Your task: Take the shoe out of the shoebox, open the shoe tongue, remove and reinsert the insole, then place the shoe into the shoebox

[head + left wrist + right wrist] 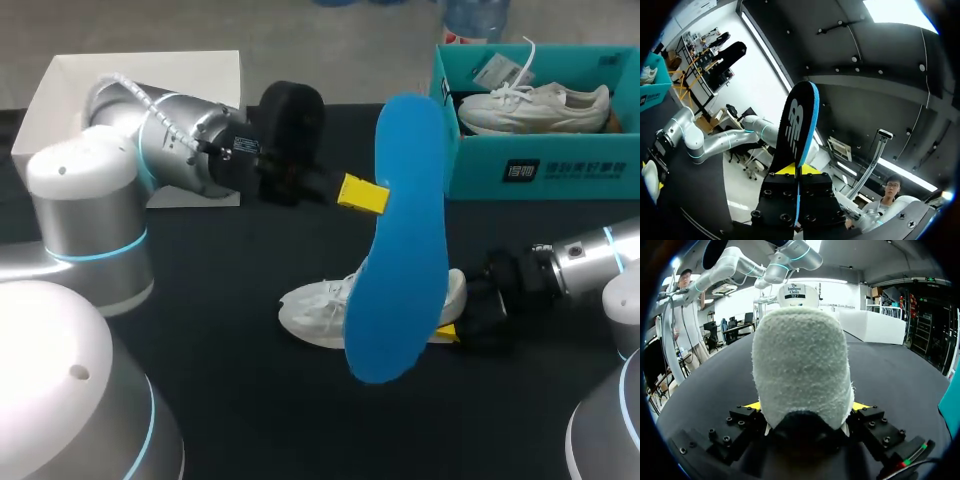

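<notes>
L gripper clamped on blue insole near one end, holding it up off the table; L wrist view shows insole edge-on btwn the yellow tips, one face dark, rim blue; R gripper closed on heel of white shoe; shoe sits on table, partly hidden behind insole in head view; teal shoebox far right w/ 2nd shoe inside; white box far left.

Blue insole upright, out of white shoe.
</notes>
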`<state>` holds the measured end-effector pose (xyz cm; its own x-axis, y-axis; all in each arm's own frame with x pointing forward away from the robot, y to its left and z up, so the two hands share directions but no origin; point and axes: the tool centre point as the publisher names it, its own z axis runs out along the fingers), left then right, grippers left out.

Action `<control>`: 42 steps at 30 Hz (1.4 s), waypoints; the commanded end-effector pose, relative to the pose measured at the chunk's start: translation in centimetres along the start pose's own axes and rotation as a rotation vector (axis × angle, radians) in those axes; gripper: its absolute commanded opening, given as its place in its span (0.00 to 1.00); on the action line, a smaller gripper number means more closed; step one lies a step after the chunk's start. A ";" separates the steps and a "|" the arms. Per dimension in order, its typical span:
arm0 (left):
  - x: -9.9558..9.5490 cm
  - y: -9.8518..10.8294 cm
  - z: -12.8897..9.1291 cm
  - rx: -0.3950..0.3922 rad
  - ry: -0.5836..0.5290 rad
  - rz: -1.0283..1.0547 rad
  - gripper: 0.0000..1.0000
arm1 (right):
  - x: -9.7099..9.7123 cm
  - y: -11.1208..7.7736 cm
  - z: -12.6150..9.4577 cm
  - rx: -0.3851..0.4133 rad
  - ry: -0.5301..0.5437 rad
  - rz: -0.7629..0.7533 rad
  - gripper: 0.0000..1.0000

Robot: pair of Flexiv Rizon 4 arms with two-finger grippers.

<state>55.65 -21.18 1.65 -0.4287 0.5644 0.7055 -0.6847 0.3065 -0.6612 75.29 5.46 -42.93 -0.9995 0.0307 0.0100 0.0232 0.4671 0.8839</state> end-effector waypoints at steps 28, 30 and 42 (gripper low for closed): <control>1.8 -1.5 -0.1 0.041 -0.028 0.060 0.00 | 0.0 -0.1 0.2 0.003 -0.002 0.000 0.00; 1.8 -1.5 -0.1 0.041 -0.028 0.060 0.00 | 0.0 -0.1 0.2 0.003 -0.002 0.000 0.00; 1.8 -1.5 -0.1 0.041 -0.028 0.060 0.00 | 0.0 -0.1 0.2 0.003 -0.002 0.000 1.00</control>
<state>56.07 -20.54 3.81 -0.4853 0.5599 0.6716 -0.6796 0.2417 -0.6926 75.28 5.47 -43.01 -0.9995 0.0310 0.0100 0.0233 0.4676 0.8836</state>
